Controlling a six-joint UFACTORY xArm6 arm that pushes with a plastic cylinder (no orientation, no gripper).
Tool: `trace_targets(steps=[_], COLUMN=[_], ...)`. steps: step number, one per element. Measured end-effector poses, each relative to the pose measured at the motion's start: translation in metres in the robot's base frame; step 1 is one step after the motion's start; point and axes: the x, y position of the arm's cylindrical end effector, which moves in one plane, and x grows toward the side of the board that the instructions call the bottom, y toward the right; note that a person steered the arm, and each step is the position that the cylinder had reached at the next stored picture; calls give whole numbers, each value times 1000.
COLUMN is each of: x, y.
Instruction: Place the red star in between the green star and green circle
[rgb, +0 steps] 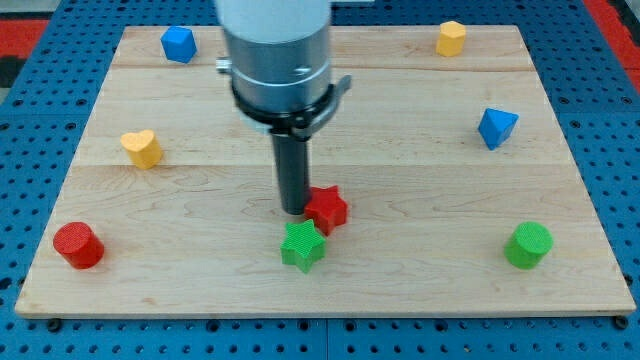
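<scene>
Red star (327, 209) — one — touches my tip (296, 211), just above one green star (302, 246).

Lab: wooden board (400, 110) on blue pegboard (40, 90).

The arm (275, 50) is cut off by the view's top edge, so only its lower part shows. My tip (295, 211) hides a bit of the red star (328, 209) on its left side. The board's (400, 290) bottom right corner touches the view's edge.
</scene>
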Motion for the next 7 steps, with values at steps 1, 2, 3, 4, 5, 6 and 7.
trace_targets(steps=[1,2,3,4,5,6,7], x=[-10,-10,-4,5,-6,-11,2], y=[34,74,107,123,116,103,113])
